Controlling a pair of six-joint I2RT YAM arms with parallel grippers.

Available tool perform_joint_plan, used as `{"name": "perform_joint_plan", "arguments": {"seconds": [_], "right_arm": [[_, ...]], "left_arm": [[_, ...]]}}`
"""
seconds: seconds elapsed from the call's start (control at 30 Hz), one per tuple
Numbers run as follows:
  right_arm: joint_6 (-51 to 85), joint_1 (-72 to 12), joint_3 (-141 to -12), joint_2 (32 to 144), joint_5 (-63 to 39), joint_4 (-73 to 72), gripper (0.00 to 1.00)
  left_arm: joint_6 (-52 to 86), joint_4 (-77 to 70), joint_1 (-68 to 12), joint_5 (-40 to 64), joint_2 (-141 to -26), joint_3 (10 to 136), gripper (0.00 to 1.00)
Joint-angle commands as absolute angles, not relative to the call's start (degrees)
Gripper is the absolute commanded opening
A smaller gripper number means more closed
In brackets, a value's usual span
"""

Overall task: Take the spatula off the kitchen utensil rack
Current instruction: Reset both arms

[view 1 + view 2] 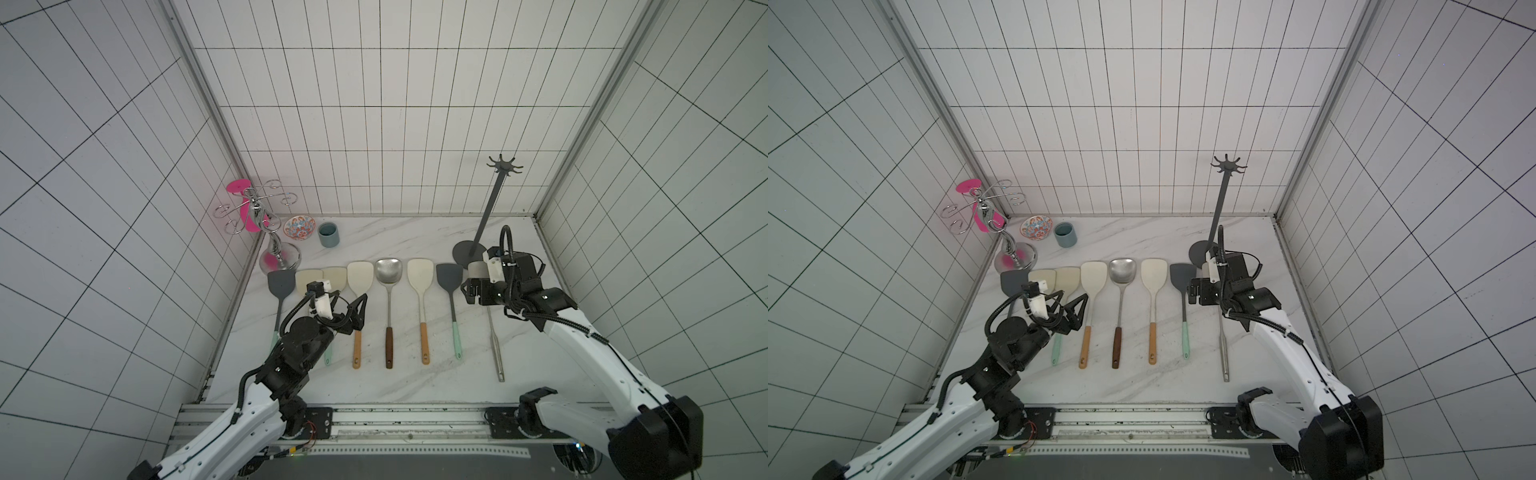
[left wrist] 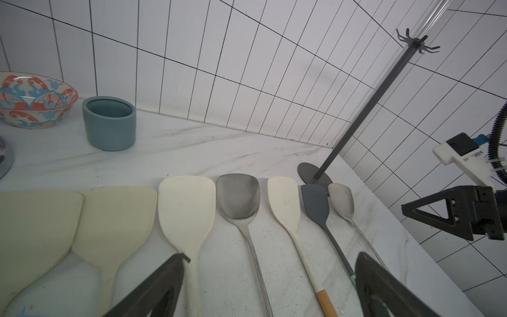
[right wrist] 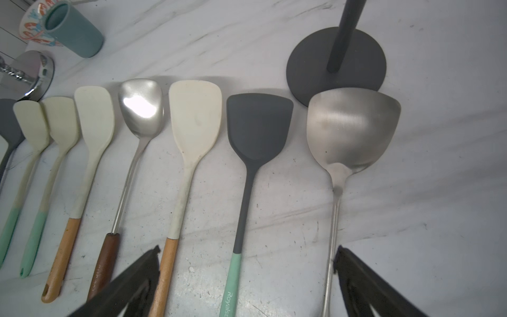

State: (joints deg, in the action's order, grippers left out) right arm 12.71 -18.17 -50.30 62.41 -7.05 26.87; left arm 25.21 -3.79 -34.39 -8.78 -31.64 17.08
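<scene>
Steel, brushed and scoop-bladed, forms your spatula [image 3: 354,129] lying by the round base of the matte grey kitchen utensil rack [image 1: 491,208]; left gripper [image 2: 273,256] and right gripper [image 3: 247,249] gape wide.

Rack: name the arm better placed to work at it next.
Right. Its open tool hangs over the steel spatula beside the rack base. The left tool, also open, sits toward the row's other end, with several spatulas in between.

The dark grey utensil rack [image 1: 488,208] stands upright near the counter's [image 1: 415,386] back right; the steel spatula [image 3: 352,129] lies flat, blade against its round base.
</scene>
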Motion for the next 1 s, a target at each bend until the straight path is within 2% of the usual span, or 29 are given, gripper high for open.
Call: {"name": "perform_joint_plan", "arguments": {"seconds": [0.0, 0.3, 0.5, 0.63, 0.97], "right_arm": [[12.8, -19.0, -45.7, 59.4, -9.6, 21.3, 0.99], [6.1, -19.2, -34.6, 44.3, -17.9, 6.4, 0.99], [3.3, -16.7, -30.5, 37.4, -8.7, -0.3, 0.99], [4.9, -13.3, -30.2, 35.6, 3.1, -1.9, 0.99], [6.9, -7.3, -23.7, 43.6, 13.7, -18.3, 0.99]], "left_arm": [[26.0, 4.6, -34.6, -13.0, -29.1, 19.0, 0.98], [21.8, 5.4, -34.9, -15.7, -27.0, 19.5, 0.98], [14.1, -6.0, -34.1, -22.8, -29.3, 15.9, 0.98], [9.5, -11.4, -31.2, -24.6, -35.1, 16.2, 0.98], [5.4, -18.6, -17.8, -22.5, -44.8, 16.8, 0.98]]}}
